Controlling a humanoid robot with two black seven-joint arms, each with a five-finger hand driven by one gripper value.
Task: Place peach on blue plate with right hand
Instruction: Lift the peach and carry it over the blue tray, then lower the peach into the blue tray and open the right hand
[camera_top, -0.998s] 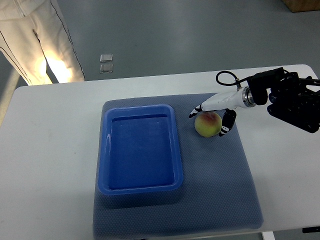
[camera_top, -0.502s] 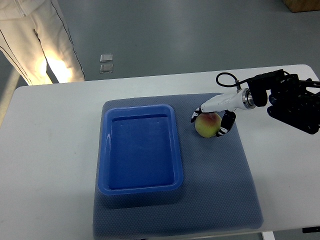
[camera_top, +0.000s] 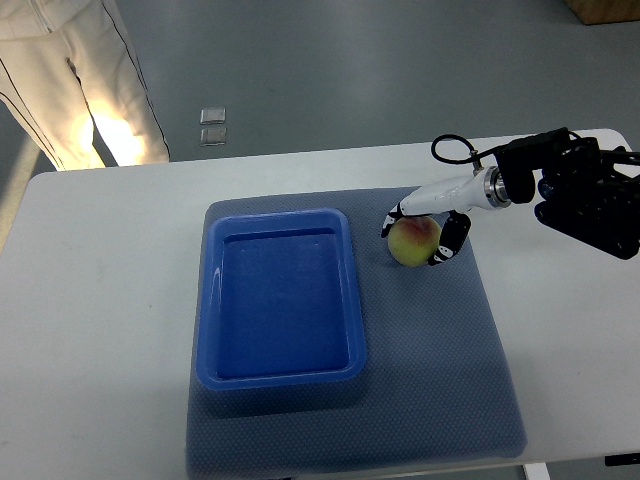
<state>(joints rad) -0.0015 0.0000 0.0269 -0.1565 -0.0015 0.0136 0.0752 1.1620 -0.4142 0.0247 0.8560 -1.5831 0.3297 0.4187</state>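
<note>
Peach, round yellow-red (camera_top: 413, 241), sat on the grey mat just right of the empty blue rectangular plastic plate (camera_top: 280, 300); right hand (camera_top: 420, 232) closed around it; transfer remained outstanding.

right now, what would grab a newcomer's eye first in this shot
The big blue plate, really a deep rectangular tray, sits empty on the left of a grey-blue mat. Just right of it, the right hand closes its fingers around a peach on the mat. A person in pale trousers stands beyond the table's far left corner.
</note>
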